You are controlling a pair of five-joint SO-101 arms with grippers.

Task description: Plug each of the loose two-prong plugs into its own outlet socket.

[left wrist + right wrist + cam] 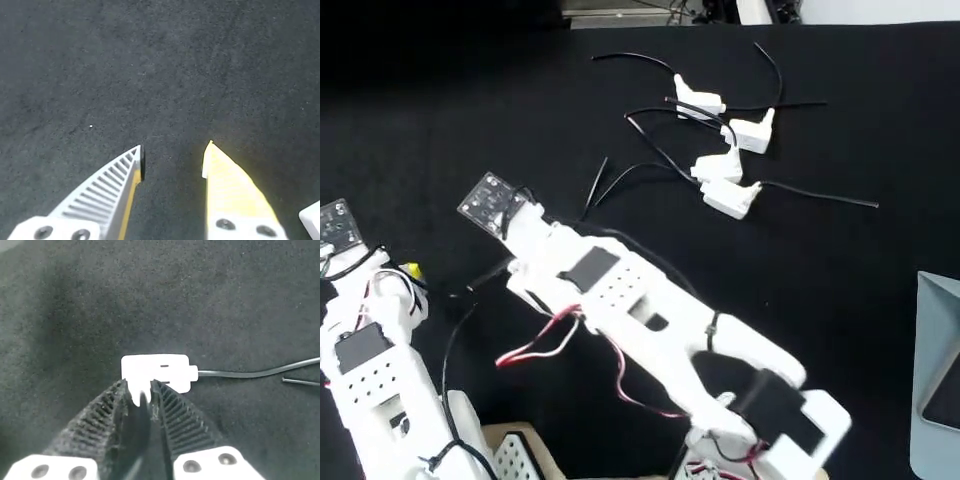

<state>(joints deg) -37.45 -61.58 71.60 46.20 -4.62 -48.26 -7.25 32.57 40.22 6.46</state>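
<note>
Right gripper, jaws pinched on white plug lying crosswise; other corded pieces toward 2 o'clock; left gripper jaws apart.

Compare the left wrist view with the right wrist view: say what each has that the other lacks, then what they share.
Left wrist, not right: the left gripper, its white and yellow fingers open over bare black cloth.
Right wrist, not left: the right gripper, its black fingers pinching a tab of a white connector. The connector's black cord trails away, and a second cord end lies beyond.
Shared: the black cloth underneath.
</note>
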